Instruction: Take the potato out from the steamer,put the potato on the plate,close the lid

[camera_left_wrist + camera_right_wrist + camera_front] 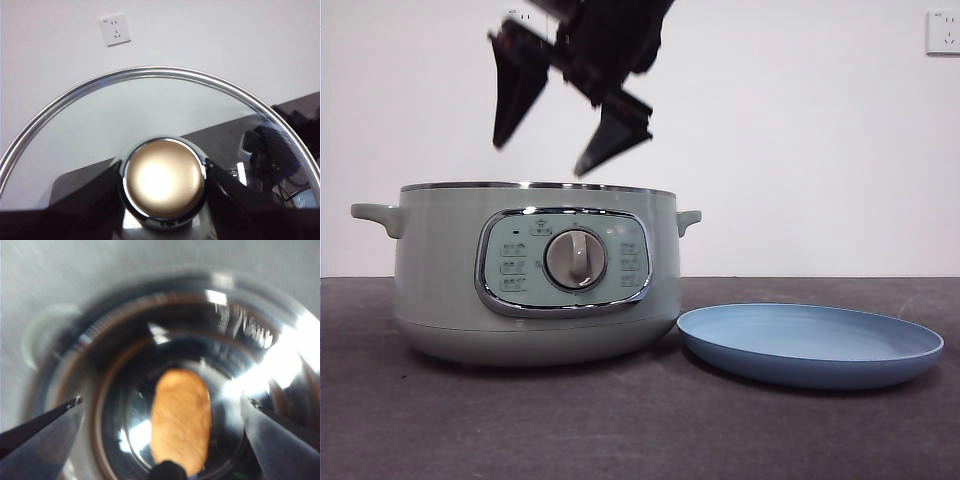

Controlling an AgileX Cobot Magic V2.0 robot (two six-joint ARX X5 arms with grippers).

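**Over the open pot, potato still inside**

My right gripper hangs just above the steamer's open rim, jaws spread wide, nothing between them. Looking straight down past them, I see the potato lying on the shiny floor of the pot, between my two tips and untouched. My left gripper is clamped on the knob of the lid, holding the glass upright, away from the pot. The plate sits bare on the table beside the steamer's right-hand side, nearly touching its base.
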